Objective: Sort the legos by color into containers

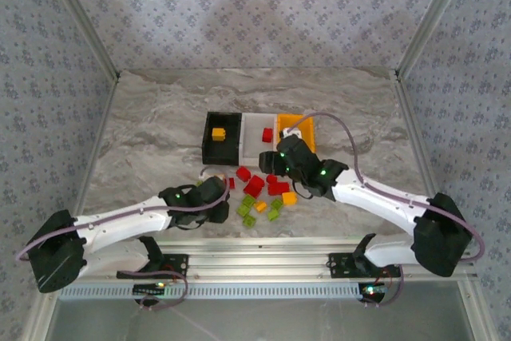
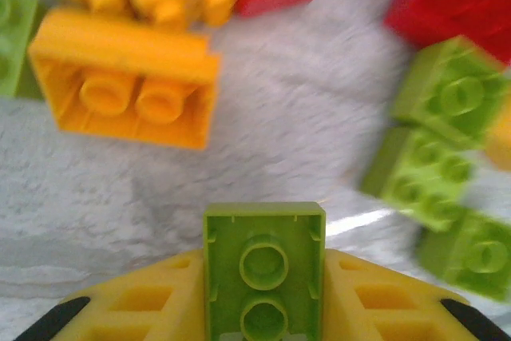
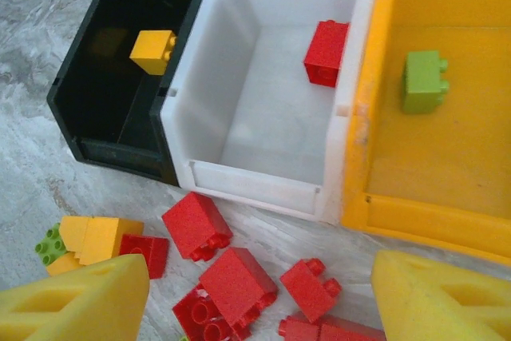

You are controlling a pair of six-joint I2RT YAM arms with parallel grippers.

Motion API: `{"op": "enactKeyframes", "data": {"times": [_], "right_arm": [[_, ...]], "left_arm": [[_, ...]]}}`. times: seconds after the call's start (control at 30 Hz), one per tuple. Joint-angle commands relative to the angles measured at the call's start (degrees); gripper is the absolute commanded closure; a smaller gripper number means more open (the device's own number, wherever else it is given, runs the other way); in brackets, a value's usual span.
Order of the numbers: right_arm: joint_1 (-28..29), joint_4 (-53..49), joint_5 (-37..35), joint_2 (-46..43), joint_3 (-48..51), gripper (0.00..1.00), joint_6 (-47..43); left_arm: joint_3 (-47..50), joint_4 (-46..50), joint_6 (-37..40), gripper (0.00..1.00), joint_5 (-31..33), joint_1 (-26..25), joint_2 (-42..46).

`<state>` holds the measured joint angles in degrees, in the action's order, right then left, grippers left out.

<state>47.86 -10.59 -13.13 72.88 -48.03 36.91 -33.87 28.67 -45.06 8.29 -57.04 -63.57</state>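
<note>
Three bins (image 1: 242, 149) side by side, loose bricks (image 1: 255, 188) before them on the table (image 1: 152, 117).
The black bin (image 3: 96, 145) holds an orange brick (image 3: 153, 49), the white bin (image 3: 239, 177) a red brick (image 3: 326, 52), the yellow bin (image 3: 431, 213) a green brick (image 3: 423, 80). The right gripper (image 3: 261, 277) gapes empty above red bricks (image 3: 238, 281), and the left gripper (image 2: 263, 285) pinches a lime brick (image 2: 263, 237).

- The lime green plastic brick (image 2: 264, 273) at 6 o'clock in the left wrist view is cut off by the bottom edge.
- The red plastic brick (image 2: 459, 1) at 1 o'clock there is blurred and cut off.
- The orange-yellow plastic bin (image 3: 447, 165) in the right wrist view is cut off at 3 o'clock.
</note>
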Motion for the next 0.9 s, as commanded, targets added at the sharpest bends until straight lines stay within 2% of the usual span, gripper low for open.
{"op": "enactKeyframes", "data": {"times": [0.0,0.2,0.4,0.63,0.73,0.87], "right_arm": [[-0.7,-2.4,-3.3,-4.7,2.8,0.24,2.6],[-2.1,-6.6,-5.1,-13.6,8.9,0.24,5.9],[-2.7,-12.5,-6.4,-20.7,13.1,0.24,8.4],[-2.8,-15.0,-6.9,-24.5,15.9,0.24,10.3],[-2.8,-15.3,-6.6,-24.6,16.2,0.24,10.5],[-2.6,-15.0,-6.1,-24.4,16.3,0.23,10.2]], "left_arm": [[-7.2,1.1,3.2,0.65,-0.3,-0.3,-0.8],[-27.6,-2.3,12.1,0.65,1.1,0.4,-16.6],[-49.4,-3.6,17.9,0.66,-2.0,3.6,-35.6],[-68.2,-0.3,18.6,0.66,-5.3,6.2,-52.3],[-74.9,2.3,18.6,0.62,-5.5,6.4,-57.7],[-80.7,3.9,17.8,0.46,-5.9,6.7,-61.3]]}}
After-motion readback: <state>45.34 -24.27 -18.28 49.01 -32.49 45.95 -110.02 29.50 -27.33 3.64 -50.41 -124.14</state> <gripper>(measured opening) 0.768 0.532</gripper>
